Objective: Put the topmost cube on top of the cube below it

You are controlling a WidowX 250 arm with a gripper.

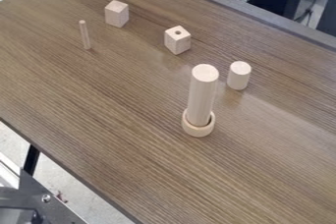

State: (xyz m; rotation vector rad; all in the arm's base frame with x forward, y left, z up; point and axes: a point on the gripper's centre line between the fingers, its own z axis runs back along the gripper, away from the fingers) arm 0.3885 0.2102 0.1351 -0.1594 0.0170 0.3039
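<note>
The far-left cube [117,14] looks light and stiff, best pinched by opposite sides; the gripper's opening and hold I cannot tell.

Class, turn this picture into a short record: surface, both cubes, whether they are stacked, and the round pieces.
surface: wood-grained table
topmost cube: no hole in its top
lower cube: round hole in its top
stacked: no, the cubes stand apart
thin rod: upright
short cylinder: upright
tall cylinder: upright inside a ring
</note>
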